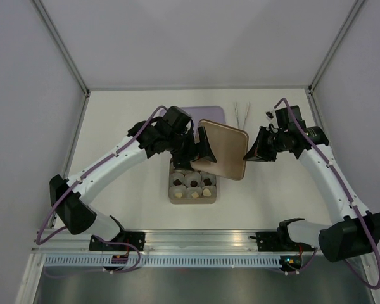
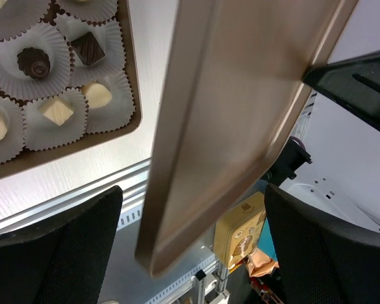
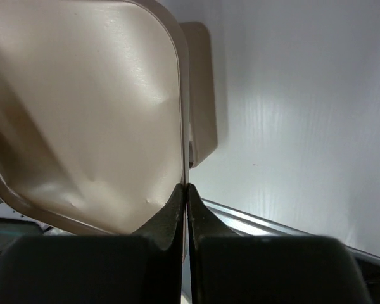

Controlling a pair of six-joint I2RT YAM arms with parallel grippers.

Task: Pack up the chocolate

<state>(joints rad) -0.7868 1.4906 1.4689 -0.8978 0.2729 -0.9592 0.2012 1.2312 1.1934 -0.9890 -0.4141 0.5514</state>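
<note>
White counter (image 1: 126,126) w/ pale walls around it. The box (image 1: 175,197) stands on it, and the chocolate (image 2: 56,110), cream and dark pcs, sits in white paper cups (image 2: 6,25) inside the box. The tan lid (image 1: 223,149) hangs tilted over the box's far right part, btw my two arms. My right jaws are pinched tight on the lid's right edge. My left jaws stand wide apart w/ the lid's other edge btw them; a gap shows beside one finger. The metal tongs (image 1: 241,114) lie farther back, well apart.
</note>
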